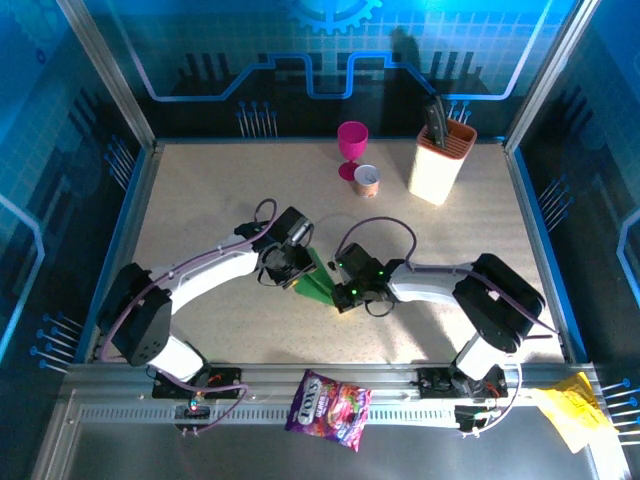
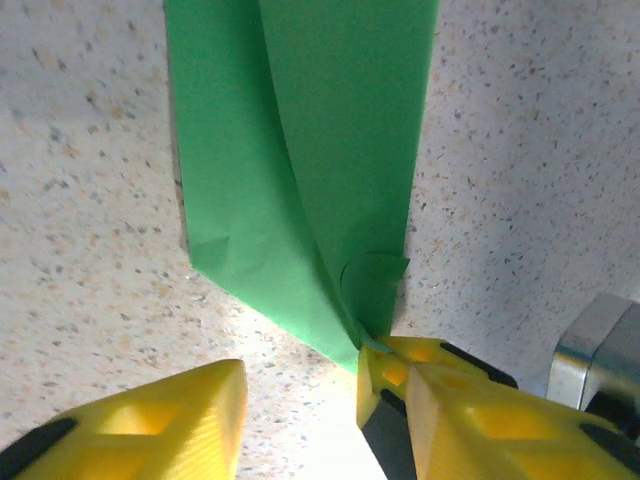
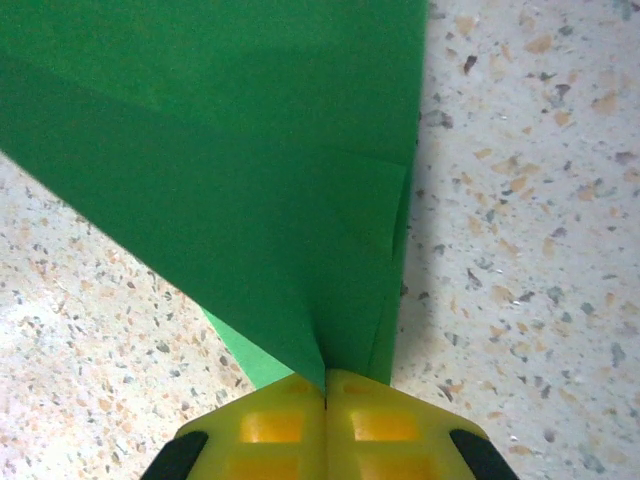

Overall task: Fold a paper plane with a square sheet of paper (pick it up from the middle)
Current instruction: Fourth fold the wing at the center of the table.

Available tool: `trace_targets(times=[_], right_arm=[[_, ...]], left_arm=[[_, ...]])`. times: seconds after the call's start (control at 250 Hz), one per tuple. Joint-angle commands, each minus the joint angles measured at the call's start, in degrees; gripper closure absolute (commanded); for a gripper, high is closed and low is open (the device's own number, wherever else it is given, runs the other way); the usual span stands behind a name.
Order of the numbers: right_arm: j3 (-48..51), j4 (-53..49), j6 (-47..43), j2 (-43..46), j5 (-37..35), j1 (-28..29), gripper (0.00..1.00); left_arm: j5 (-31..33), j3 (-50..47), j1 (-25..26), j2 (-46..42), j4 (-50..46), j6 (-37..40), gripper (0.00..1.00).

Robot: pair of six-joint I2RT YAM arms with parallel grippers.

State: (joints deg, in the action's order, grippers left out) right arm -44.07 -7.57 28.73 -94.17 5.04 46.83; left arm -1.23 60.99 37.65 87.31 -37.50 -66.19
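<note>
Right gripper clenched on the tip of the folded green paper sheet; left gripper released, jaws apart, both fingertips raised clear of the sheet. The sheet lies on the table, nearer the arms than the magenta goblet.

Both arms share one build — white moulded links set between chunky black joint housings. On the left arm a thin purple cable runs along the link and loops free by the wrist. The right arm carries a matching purple loop, and small green lights glow on its black wrist block. The left gripper has bright yellow fingers with finely ribbed faces, recessed pockets and black trim — the right gripper looks the same, its fingers showing squarish pockets.
</note>
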Motion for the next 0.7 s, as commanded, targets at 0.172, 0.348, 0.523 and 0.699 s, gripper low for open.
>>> trace_targets(times=[0.172, 0.348, 0.523, 0.699], right_arm=[[3.35, -2.51, 1.42, -6.79, 9.90, -3.29, 1.00], [1.93, -5.41, 0.24, -9.00, 12.51, -3.76, 1.00], [1.63, -6.64, 0.46, -10.38, 13.85, -4.52, 1.00], [0.95, -8.20, 0.44, -11.42, 14.79, -4.99, 1.00]], left_arm=[[1.13, -4.13, 0.05, -3.55, 2.02, 3.20, 1.00], [-2.70, -6.79, 0.06, -2.10, 7.98, 6.52, 1.00], [-5.85, -8.04, 0.06, 0.61, 12.91, 9.89, 1.00], [-8.08, -10.22, 0.06, 1.78, 17.99, 10.58, 1.00]])
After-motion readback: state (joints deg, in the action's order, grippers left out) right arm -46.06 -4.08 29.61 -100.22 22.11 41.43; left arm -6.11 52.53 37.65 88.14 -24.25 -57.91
